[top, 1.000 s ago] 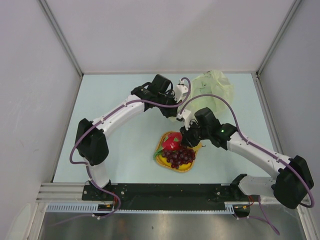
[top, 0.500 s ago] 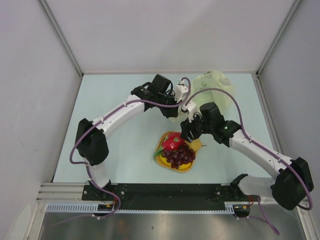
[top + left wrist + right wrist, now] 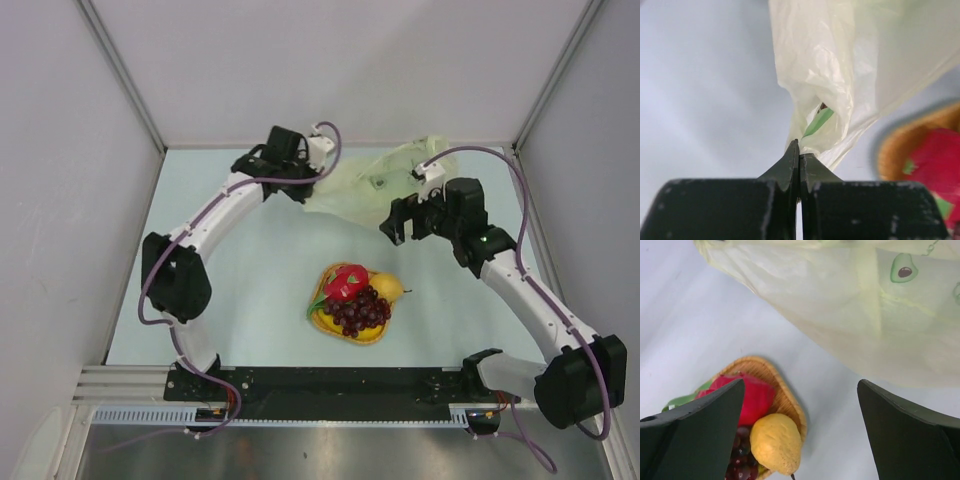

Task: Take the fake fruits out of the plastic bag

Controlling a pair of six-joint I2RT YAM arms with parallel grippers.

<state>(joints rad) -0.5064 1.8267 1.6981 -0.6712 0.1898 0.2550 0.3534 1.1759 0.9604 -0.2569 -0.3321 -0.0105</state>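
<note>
The plastic bag (image 3: 378, 182) lies stretched at the back of the table, pale yellow-green and crinkly. My left gripper (image 3: 312, 193) is shut on its left end; in the left wrist view its fingertips (image 3: 799, 151) pinch a fold of the plastic bag (image 3: 840, 75). The fake fruits sit on the orange mat (image 3: 330, 325): red dragon fruit (image 3: 345, 283), yellow pear (image 3: 388, 288), dark grape bunch (image 3: 360, 312). My right gripper (image 3: 396, 226) hangs open beside the bag's near edge. In the right wrist view the right gripper (image 3: 800, 383) holds nothing, and the pear (image 3: 776, 442) lies below it.
Grey walls enclose the table on three sides. The arm bases and a black rail (image 3: 330, 385) run along the near edge. The mat (image 3: 775, 371) with its fruit sits near the middle front, between the two arms.
The right gripper opened, left the pear on the mat, and drew back up and to the right. The left arm pulled the bag's end leftward, stretching the bag out.
</note>
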